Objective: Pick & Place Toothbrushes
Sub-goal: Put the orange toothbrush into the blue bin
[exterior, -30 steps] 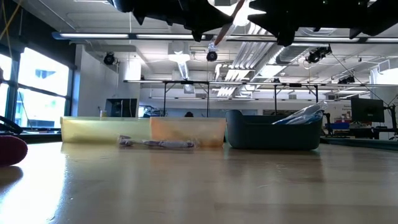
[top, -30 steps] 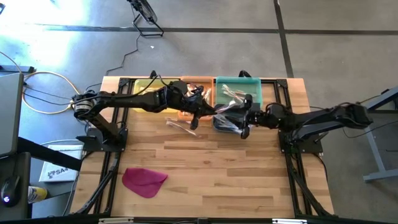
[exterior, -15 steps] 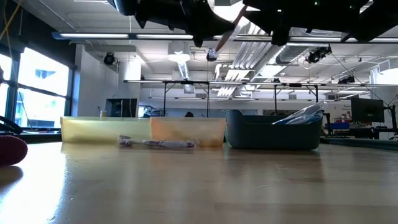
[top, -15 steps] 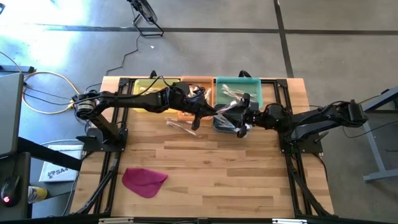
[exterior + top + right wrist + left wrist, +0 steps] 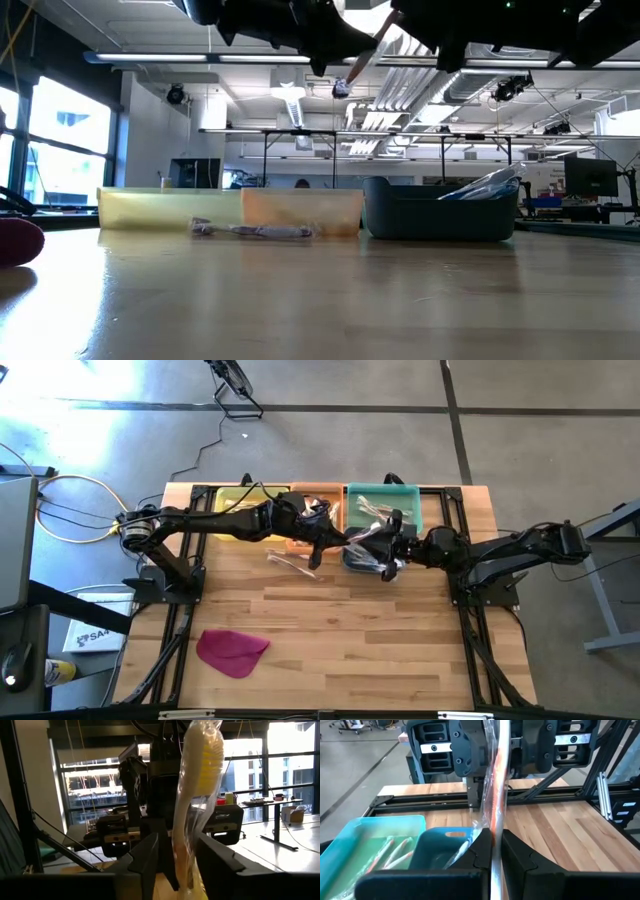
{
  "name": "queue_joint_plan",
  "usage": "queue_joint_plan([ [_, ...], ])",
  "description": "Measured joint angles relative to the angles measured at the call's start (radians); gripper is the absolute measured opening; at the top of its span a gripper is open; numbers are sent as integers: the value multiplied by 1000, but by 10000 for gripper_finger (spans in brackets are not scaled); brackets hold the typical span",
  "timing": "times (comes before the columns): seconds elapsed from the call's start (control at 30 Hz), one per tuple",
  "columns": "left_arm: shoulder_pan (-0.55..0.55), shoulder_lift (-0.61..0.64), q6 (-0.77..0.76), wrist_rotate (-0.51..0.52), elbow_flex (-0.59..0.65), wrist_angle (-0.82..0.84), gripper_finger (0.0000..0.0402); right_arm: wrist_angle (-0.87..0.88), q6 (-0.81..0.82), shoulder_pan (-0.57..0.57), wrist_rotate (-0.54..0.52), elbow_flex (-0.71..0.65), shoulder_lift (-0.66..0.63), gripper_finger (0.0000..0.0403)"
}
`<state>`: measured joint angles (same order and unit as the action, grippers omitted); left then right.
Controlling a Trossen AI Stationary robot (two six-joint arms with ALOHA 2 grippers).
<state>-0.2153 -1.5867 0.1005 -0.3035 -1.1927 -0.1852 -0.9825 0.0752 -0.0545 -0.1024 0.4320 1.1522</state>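
The left gripper (image 5: 492,851) pinches a wrapped toothbrush (image 5: 496,795) upright between the arms, seemingly for handover, while the right gripper (image 5: 176,851) brackets it, contact unclear.

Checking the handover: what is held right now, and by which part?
One wrapped toothbrush is in the left gripper, held near its middle. Its handle sits between the right gripper's closing fingers.
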Motion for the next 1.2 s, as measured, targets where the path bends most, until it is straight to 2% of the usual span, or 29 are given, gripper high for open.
queue_joint_plan([
  [0.23, 0, 0, 0, 0, 0, 0, 15, -1, 0, 0, 0, 0, 0, 61],
  [0.5, 0, 0, -8, 1, 0, 2, 15, -1, -6, -1, -3, -1, 0, 17],
  [0.83, 0, 0, -7, 1, 1, 2, 22, -1, -4, -1, -4, -1, 0, 11],
  [1.2, 1, -1, -1, 25, 1, 1, 106, 0, 10, 0, -3, -1, 0, 11],
])
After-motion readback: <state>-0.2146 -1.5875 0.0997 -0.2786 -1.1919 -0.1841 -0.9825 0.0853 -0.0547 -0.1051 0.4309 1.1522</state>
